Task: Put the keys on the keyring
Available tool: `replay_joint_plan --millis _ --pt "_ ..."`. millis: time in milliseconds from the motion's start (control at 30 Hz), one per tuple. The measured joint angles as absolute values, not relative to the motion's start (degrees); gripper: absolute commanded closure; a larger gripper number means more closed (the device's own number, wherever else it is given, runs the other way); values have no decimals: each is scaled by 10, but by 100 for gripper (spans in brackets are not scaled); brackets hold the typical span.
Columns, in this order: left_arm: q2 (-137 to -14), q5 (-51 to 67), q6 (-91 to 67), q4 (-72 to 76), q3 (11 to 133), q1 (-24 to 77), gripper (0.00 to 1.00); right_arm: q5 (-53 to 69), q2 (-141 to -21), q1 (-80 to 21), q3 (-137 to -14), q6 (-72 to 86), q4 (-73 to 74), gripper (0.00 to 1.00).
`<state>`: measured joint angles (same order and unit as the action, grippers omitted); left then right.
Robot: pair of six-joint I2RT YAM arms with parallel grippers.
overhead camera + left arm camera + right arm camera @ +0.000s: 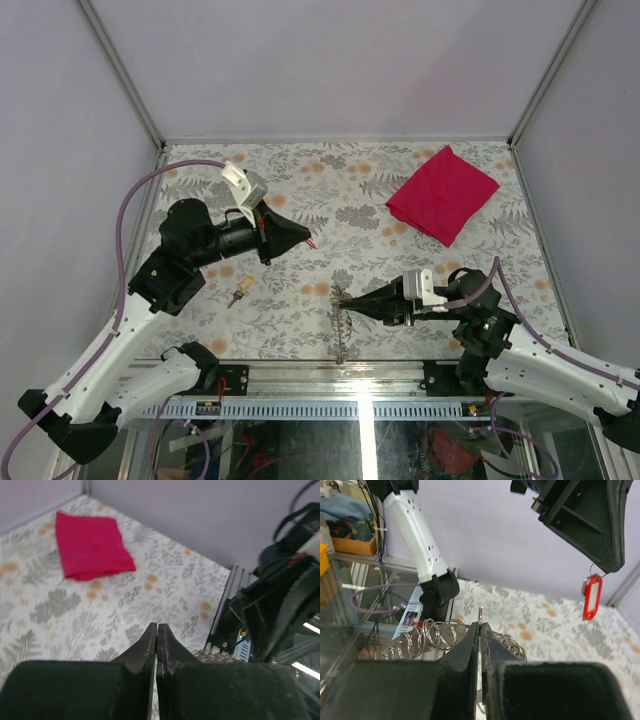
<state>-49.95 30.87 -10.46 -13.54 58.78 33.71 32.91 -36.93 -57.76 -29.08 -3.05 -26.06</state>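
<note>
A small brass-yellow key (240, 291) lies flat on the floral-print table (330, 170) near the left arm, untouched & not yet on any ring. Right of it, the left hand (303, 236) is closed, its tips pinching a thin wire loop. The small red-headed key (591, 598) dangles from that loop above the table. Next over & nearer the bases, the right hand (480, 626) is clamped shut on one upright steel keyring (480, 613). A chain of linked silver rings (435, 636) trails from there toward the near table edge. A folded red cloth (443, 193) sits well apart, far right.

Risks, as I read it:
- The red key hangs free, so any swing could make it miss the ring's split.
- The keyring is held by its thin edge & could twist or pop out under side load.
- The chain's weight may pull the ring off-angle.
- The brass key lies flat, so it's hard to pinch w/o sliding.
</note>
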Motion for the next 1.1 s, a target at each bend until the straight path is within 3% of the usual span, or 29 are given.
replay_joint_plan --millis 267,700,1100 --pt "-495 398 -102 -65 620 337 100 385 -423 -578 -333 -90 -366 100" --pt "-497 478 -100 4 638 337 100 462 -465 -592 -451 -121 -400 100" --pt "-497 536 -91 30 648 337 100 491 -517 -608 -468 -121 -411 100"
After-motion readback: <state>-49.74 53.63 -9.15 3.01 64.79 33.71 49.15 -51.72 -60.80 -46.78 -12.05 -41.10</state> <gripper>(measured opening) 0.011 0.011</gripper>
